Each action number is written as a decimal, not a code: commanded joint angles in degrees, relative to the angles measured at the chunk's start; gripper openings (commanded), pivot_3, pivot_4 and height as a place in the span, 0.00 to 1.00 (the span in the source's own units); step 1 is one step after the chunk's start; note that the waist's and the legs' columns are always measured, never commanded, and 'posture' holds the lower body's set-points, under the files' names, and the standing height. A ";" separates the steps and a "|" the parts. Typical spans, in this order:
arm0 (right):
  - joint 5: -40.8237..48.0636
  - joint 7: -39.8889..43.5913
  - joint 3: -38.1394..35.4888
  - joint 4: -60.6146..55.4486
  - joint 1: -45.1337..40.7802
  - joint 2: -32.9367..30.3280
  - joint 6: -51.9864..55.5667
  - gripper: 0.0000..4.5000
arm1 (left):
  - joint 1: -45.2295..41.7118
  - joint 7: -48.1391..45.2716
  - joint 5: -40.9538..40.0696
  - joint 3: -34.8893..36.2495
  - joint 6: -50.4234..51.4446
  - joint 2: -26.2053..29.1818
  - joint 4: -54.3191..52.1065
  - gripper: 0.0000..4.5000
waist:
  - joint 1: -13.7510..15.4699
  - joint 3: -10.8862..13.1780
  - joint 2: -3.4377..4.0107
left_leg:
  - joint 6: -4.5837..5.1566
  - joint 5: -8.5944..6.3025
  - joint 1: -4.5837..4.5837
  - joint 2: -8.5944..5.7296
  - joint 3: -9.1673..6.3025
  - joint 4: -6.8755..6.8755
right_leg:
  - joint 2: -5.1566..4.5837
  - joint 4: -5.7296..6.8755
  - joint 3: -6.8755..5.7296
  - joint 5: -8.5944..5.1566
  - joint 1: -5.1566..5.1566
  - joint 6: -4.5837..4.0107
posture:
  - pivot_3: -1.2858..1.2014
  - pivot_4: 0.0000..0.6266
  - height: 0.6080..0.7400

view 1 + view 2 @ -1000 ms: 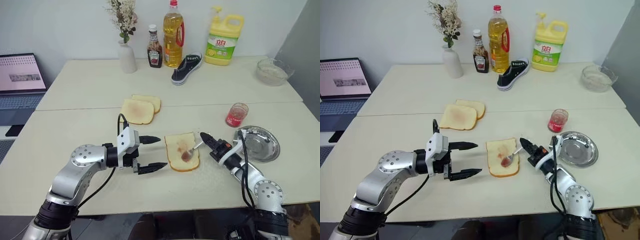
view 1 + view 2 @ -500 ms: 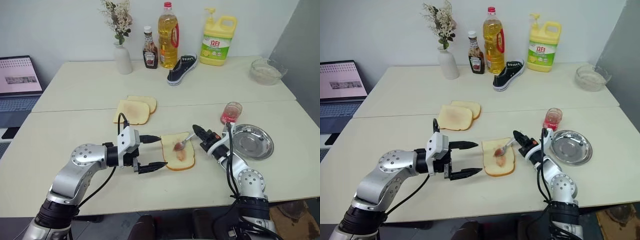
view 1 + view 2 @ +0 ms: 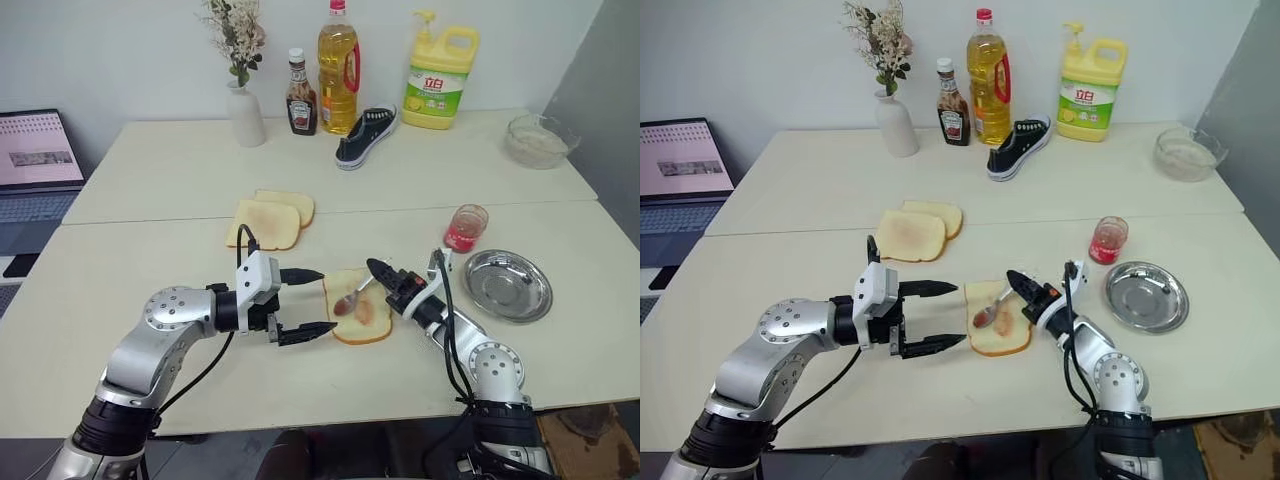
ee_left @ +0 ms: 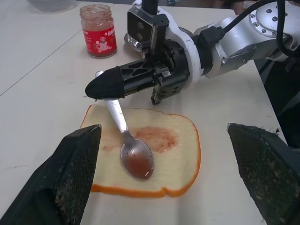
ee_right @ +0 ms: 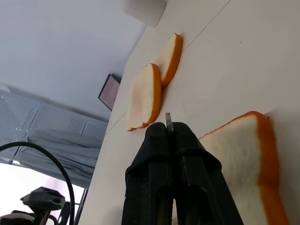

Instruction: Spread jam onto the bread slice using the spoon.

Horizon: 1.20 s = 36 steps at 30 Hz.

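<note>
While clenched on the thin handle of the spoon [image 4: 125,140], reached in from the right of centre in the left eye view: right claw [image 3: 377,270], black fingers pressed together. Held the spoon slanting down and left, red-tinged bowl low over the near-left part of the bread slice [image 3: 362,312], whether touching it or just above, hard to tell. Lay flat at the centre of the counter [image 3: 150,250], just below the middle of that frame: the slice itself, pale face up, a reddish smear of jam [image 4: 157,138] across its middle. Hung released just left of the slice: left claw [image 3: 308,301], two fingers spread wide, tips pointing toward the crust and grasping nothing. Stood to the right of the slice, beside the round steel dish [image 3: 508,285]: small glass cup [image 3: 466,228] with more red jam. Sat left of centre, further up the frame: two toastier slices [image 3: 272,217], overlapping.
</note>
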 commanded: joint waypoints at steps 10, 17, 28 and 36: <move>3.57 -2.74 -7.31 -4.48 2.94 -6.49 0.96 0.01 | -1.09 -0.60 0.56 -1.33 -2.07 -1.46 1.14 1.00 | 1.30 -0.01 -0.01 | -0.02 0.01 0.00 -0.16 -0.02 0.03 | -0.14 -0.25 -0.03 0.01 0.19 0.02 | 0.52 0.24 1.00; 15.38 -11.61 -9.71 -17.66 3.11 -9.06 4.82 0.01 | -2.48 -1.47 1.32 -2.50 -4.05 -2.28 3.39 1.00 | 0.90 0.03 0.04 | -0.02 0.01 -0.20 -0.08 -0.05 0.00 | -0.11 -0.19 -0.06 0.01 -0.03 0.02 | 0.52 0.24 1.00; 32.61 -32.70 -20.26 -34.08 10.95 -21.20 -4.30 0.01 | -18.48 -2.67 5.89 -11.70 -6.22 -11.78 9.12 1.00 | 1.71 0.10 0.12 | -0.04 0.03 -0.76 -0.19 -0.15 0.28 | -0.12 -0.61 -0.36 0.09 -0.05 0.16 | 0.52 0.24 1.00; 27.70 -31.36 -30.57 -26.90 19.31 -24.49 -12.91 0.01 | -26.66 -1.96 12.16 -17.80 -13.55 -23.82 22.80 1.00 | 0.92 0.10 0.10 | -0.01 0.02 -0.75 -0.25 0.25 0.35 | -0.09 -0.66 -0.16 0.13 -0.06 0.29 | 0.52 0.24 1.00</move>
